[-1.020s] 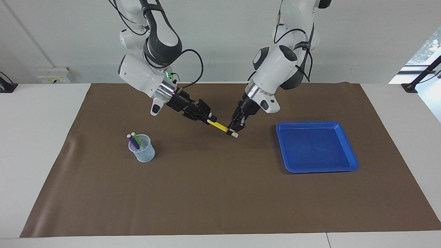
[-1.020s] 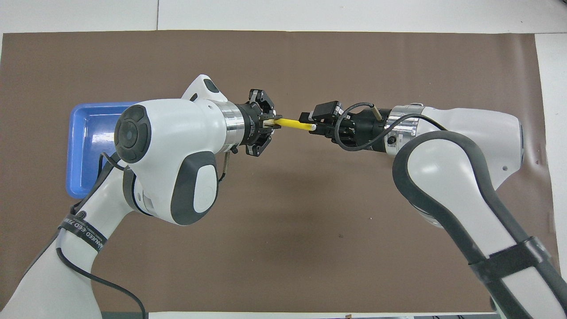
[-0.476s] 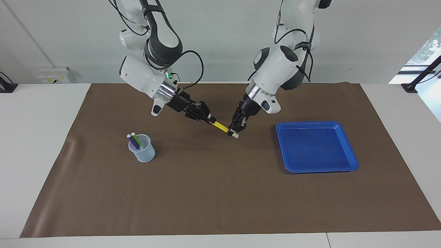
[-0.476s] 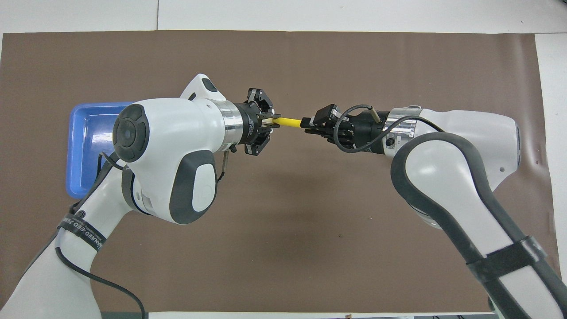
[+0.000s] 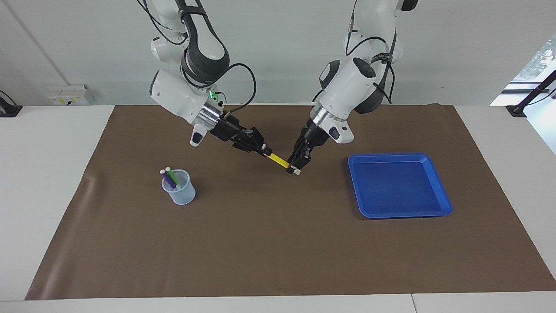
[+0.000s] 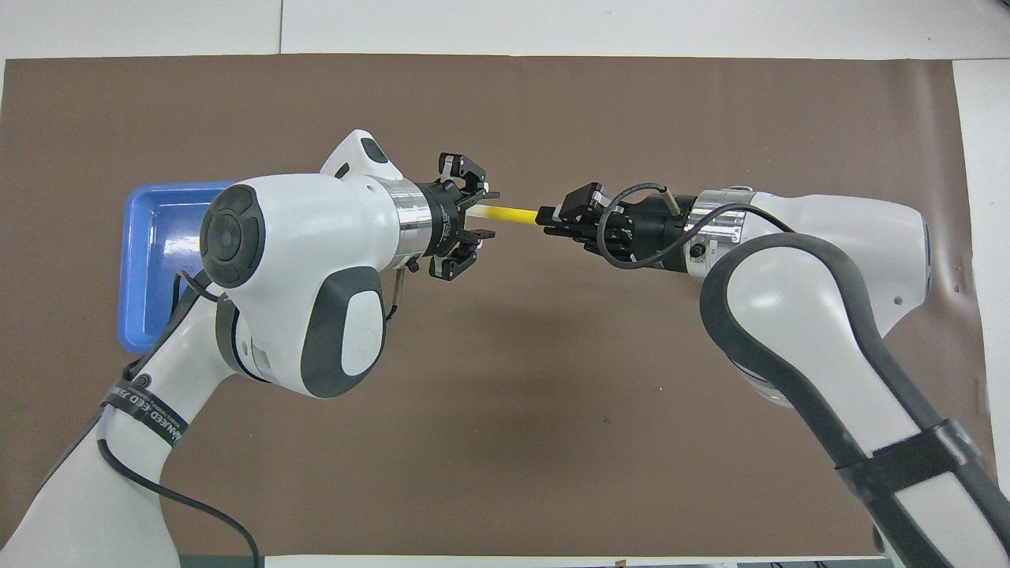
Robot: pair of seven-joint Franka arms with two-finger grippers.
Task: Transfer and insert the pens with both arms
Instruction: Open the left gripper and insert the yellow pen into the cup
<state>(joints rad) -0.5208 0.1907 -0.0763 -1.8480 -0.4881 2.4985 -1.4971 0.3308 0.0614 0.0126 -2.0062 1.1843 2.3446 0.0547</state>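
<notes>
Read the mat as a dial seen from overhead, with twelve o'clock farthest from the robots.

The white table (image 5: 43,174) carries a brown mat (image 5: 278,243) that covers most of its top. Both arms lean in over the mat and meet above its middle. The left arm (image 5: 347,87) comes from the seven o'clock side and the right arm (image 5: 182,95) from the five o'clock side.

A blue tray (image 5: 399,184) lies flat at nine o'clock, toward the left arm's end, with nothing in it. A small clear cup (image 5: 182,195) stands upright at about three o'clock, toward the right arm's end, well apart from the tray.

The left gripper (image 5: 296,166) hangs over the mat between tray and cup, pointing toward three o'clock. Its fingers (image 6: 467,167) are spread wide in the overhead view. The right gripper (image 5: 262,149) faces it, pointing toward nine o'clock, and its fingers are pinched on one end of the yellow pen (image 5: 278,159).

That pen is up in the air over the middle of the mat and bridges the two grippers roughly along the nine-to-three line. In the facing view it slopes down from the right gripper toward the left one. Its pale end lies in the gap between the left gripper's spread fingers, and whether it touches either finger cannot be told.

The green pen (image 5: 172,176) and the purple pen (image 5: 167,179) stand side by side in the cup, pale ends up. Both lean toward the right arm's end of the table.
</notes>
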